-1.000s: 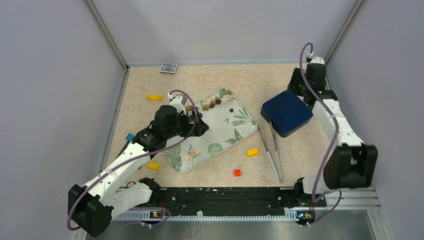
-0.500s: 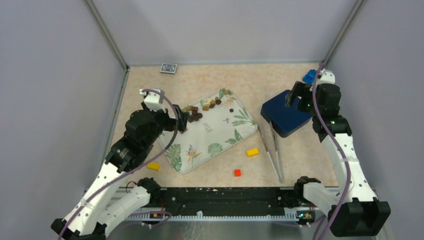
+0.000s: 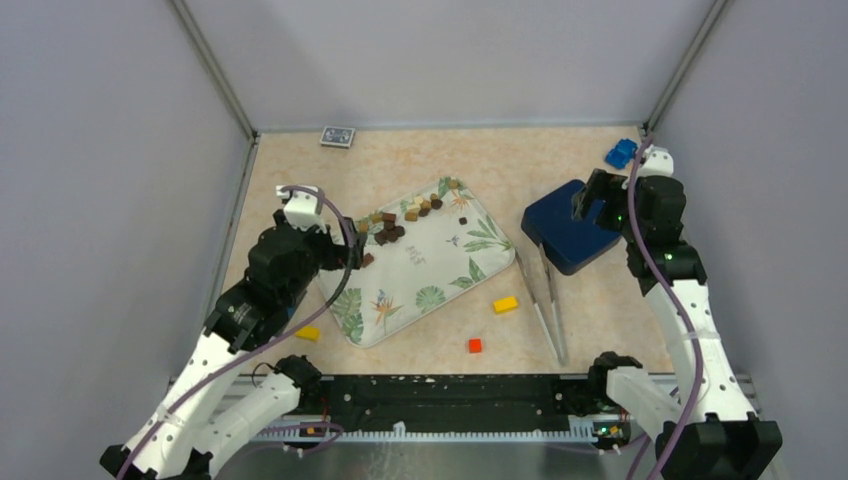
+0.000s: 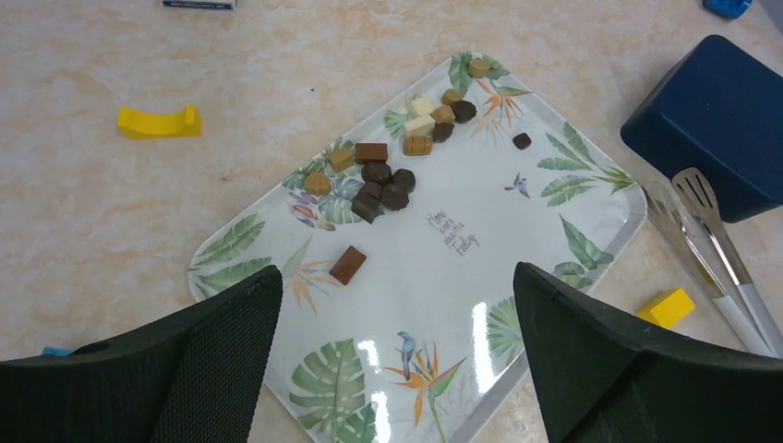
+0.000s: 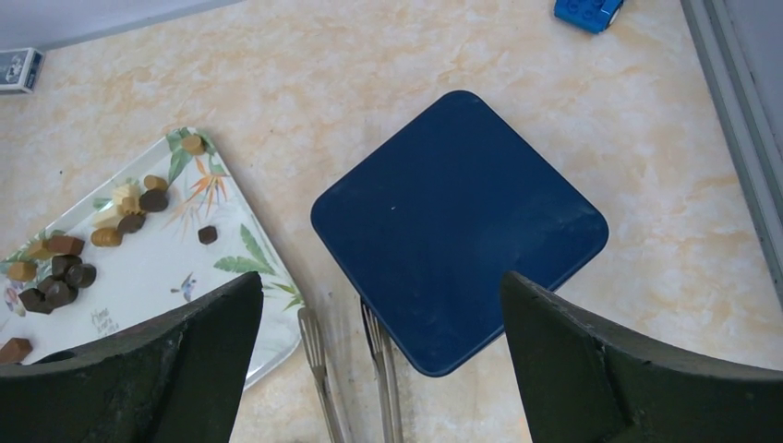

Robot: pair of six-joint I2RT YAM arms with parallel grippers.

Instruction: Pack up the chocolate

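The chocolate [image 4: 388,175] lies as small dark, light brown and cream pieces at the far left of the leaf-print tray [image 4: 554,212]. One brown piece [image 4: 347,265] lies apart, nearer to me. My left gripper [image 4: 392,286] hangs open and empty above the tray's near left part. From above, the left gripper [image 3: 350,250] sits at the tray's [image 3: 440,280] left edge, next to the chocolate [image 3: 405,212]. My right gripper [image 5: 380,286] is open and empty over a navy blue box [image 5: 462,221].
Metal tongs [image 3: 545,300] lie between the tray and the blue box [image 3: 570,230]. Loose toy bricks: yellow [image 3: 505,304], red [image 3: 474,345], yellow [image 3: 307,333], blue [image 3: 620,153], a curved yellow one [image 4: 159,122]. A card pack [image 3: 338,136] lies at the back wall.
The left arm drew back and up off the tray, leaving one brown piece apart from the pile. The right arm swung nearer over the blue box, and its jaws opened wide.
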